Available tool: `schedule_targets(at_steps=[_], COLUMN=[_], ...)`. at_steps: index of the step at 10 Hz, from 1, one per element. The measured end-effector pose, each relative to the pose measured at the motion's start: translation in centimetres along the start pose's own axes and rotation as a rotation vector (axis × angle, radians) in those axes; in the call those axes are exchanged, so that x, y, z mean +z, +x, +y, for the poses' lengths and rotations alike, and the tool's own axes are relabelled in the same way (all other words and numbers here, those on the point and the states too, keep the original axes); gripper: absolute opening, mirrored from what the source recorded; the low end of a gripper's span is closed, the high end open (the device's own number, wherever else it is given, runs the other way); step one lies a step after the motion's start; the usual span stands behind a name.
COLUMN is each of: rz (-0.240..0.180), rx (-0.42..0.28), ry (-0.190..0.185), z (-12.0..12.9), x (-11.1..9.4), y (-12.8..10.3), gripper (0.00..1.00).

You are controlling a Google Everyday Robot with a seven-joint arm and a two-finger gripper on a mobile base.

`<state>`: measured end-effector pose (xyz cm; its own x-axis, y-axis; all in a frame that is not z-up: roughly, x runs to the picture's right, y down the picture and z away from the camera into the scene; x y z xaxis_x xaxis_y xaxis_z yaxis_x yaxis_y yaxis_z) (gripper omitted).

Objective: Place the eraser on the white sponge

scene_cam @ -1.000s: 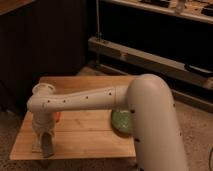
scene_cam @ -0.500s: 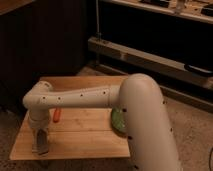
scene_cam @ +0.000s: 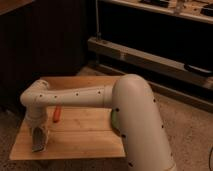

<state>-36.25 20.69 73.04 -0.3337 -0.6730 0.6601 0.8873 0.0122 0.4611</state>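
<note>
Down at the front-left corner of the wooden table [scene_cam: 90, 135], the gripper [scene_cam: 38, 141] hangs low over the boards, its tip well clear of the surface. Compared with the views from a second and half a second ago, the arm [scene_cam: 75, 97] has shifted slightly leftward, its height about unchanged. The claw is nearly closed, but I cannot tell whether anything is held in it. A pale greyish shape shows right under the gripper; that may be the white sponge [scene_cam: 38, 147], but it merges with the tool and I would not swear to it. The eraser cannot be picked out with confidence. A small orange object [scene_cam: 57, 114] lies on the table just beside the wrist (whether it is the eraser is unclear). The green dish [scene_cam: 114, 120] peeks out from behind the big arm link on the right, well apart from the gripper. My reading is that the claw has only just begun to open
</note>
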Motion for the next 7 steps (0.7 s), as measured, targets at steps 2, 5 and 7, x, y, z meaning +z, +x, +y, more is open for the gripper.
schedule_targets(at_steps=[2,5,7], rz=[-0.001,-0.002,-0.001], rx=[-0.006,-0.006,-0.011], ry=[-0.005,-0.001,-0.003], z=[0.75,0.65,0.73], x=[-0.06,0.31,0.39], y=[-0.71,-0.64,-0.82], gripper=[0.33,0.58,0.59])
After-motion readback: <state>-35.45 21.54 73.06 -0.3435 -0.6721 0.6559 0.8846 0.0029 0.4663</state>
